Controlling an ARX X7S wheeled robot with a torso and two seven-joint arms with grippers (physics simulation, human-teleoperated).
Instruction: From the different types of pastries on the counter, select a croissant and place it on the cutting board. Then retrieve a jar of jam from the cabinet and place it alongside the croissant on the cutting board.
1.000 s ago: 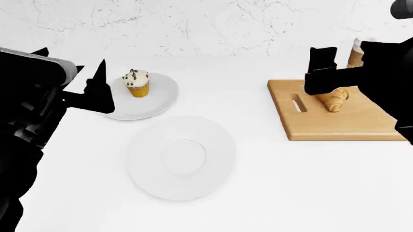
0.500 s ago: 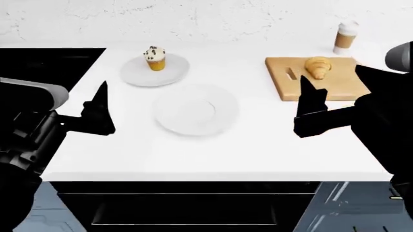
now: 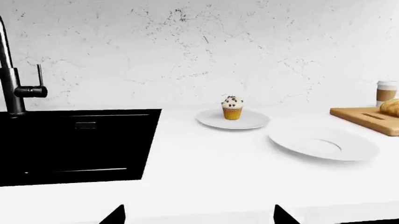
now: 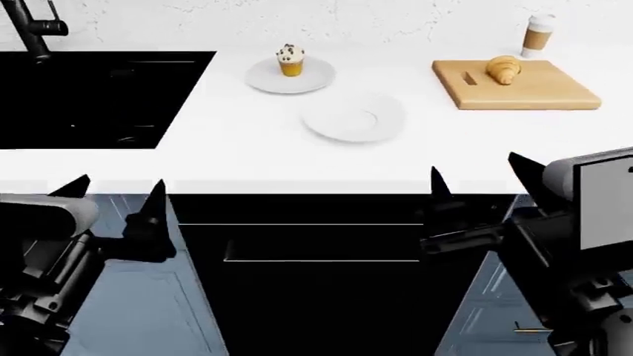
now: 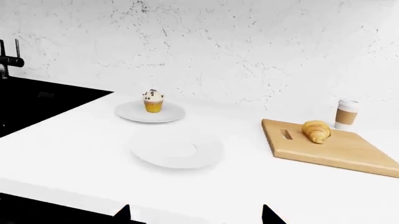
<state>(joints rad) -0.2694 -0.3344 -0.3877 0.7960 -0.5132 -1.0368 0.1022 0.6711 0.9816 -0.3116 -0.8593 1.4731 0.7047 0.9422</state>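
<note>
Both your grippers, left [image 4: 117, 204] and right [image 4: 475, 178], now hang spread wide and empty below the counter [image 4: 247, 159] edge, pulled back since a moment ago. Your croissant [image 4: 503, 69] lies on the cutting board [image 4: 534, 93].

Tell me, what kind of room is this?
Most likely a kitchen: a white counter with a black sink and tap, a cupcake on a plate, and a croissant on a wooden cutting board.
</note>
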